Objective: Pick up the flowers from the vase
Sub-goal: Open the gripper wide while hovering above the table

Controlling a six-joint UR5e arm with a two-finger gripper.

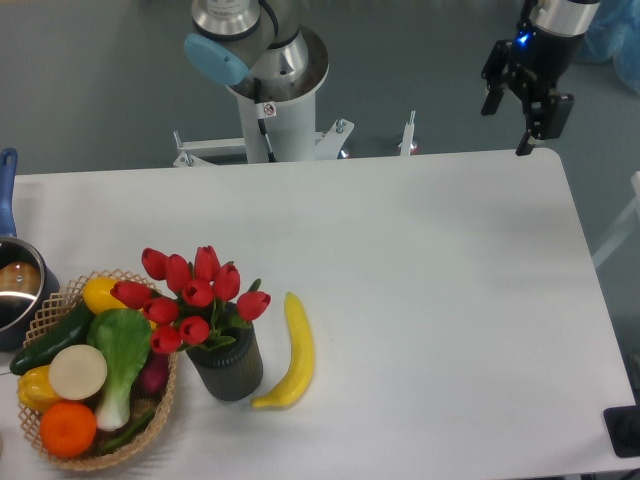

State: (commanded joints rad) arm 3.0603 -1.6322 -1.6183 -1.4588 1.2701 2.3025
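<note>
White table (420,300), grey floor behind. Gripper (508,128) hangs above the far right corner, jaws spread apart, nothing between them, touching nothing. Flowers (190,295) sit in the vase (228,368) at front left, well apart from the gripper. Banana (292,352) just right of the vase; wicker basket (60,440) of vegetables close by on its left; steel pot (15,295) at the left edge.

White table (420,300) stretching out before me, grey floor (100,80) lying behind it, even light falling across both.
</note>
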